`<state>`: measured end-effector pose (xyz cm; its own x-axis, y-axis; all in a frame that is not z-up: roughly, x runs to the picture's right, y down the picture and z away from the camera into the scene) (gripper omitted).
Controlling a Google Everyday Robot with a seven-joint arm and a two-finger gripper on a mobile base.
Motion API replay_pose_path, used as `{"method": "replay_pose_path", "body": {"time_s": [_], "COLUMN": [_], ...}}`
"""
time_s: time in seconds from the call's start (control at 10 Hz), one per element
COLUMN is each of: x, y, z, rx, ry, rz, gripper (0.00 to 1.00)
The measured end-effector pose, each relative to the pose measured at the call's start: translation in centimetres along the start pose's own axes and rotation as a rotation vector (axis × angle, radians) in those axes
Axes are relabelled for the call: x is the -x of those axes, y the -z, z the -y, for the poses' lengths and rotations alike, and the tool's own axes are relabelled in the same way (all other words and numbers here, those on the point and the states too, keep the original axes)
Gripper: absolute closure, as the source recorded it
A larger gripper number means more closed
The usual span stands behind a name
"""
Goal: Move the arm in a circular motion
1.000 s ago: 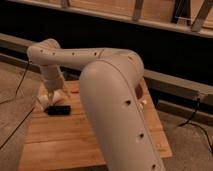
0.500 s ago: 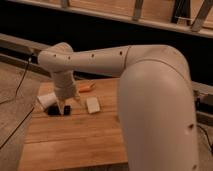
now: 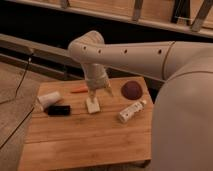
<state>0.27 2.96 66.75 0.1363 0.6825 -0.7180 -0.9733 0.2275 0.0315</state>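
The arm point(image 3: 145, 52) is a thick glossy cream-white tube with small dark holes. It reaches in from the right, where its large near segment point(image 3: 182, 125) fills the edge of the camera view. It bends at an elbow point(image 3: 87, 46) and drops down to the gripper point(image 3: 99, 94). The gripper hangs over the back middle of the wooden table point(image 3: 85, 142), high above a small cream block point(image 3: 92, 105). Its prongs stand apart and hold nothing.
On the table lie a white cup on its side point(image 3: 48, 100), a black object point(image 3: 59, 110), a thin orange item point(image 3: 79, 90), a maroon round thing point(image 3: 132, 89) and a white bottle point(image 3: 131, 111). A cable point(image 3: 20, 85) runs down the floor at left. Dark shelving stands behind.
The gripper has swung from the table's left side to the right, now over the back middle. The elbow has moved right and higher. The near arm segment has shifted to the right edge.
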Motion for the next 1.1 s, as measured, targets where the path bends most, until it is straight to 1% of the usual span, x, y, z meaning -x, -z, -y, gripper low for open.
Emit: {"method": "replay_pose_path", "body": {"time_s": [0.1, 0.2, 0.3, 0.4, 0.5, 0.6, 1.1], "x": [2.5, 3.7, 6.1, 8.1, 9.9, 10.7, 10.9], "y": [0.6, 0.8, 0.9, 0.7, 0.6, 0.4, 0.4], "z": [1.7, 1.9, 1.7, 1.0, -0.2, -0.7, -0.6], "rx": [-0.028, -0.035, -0.038, -0.033, -0.024, -0.020, -0.021], "ry": [-0.017, -0.017, -0.012, -0.002, 0.014, 0.020, 0.018], "rz": [0.019, 0.026, 0.039, 0.051, 0.068, 0.075, 0.076], "gripper": [0.35, 0.35, 0.35, 0.35, 0.35, 0.35, 0.35]}}
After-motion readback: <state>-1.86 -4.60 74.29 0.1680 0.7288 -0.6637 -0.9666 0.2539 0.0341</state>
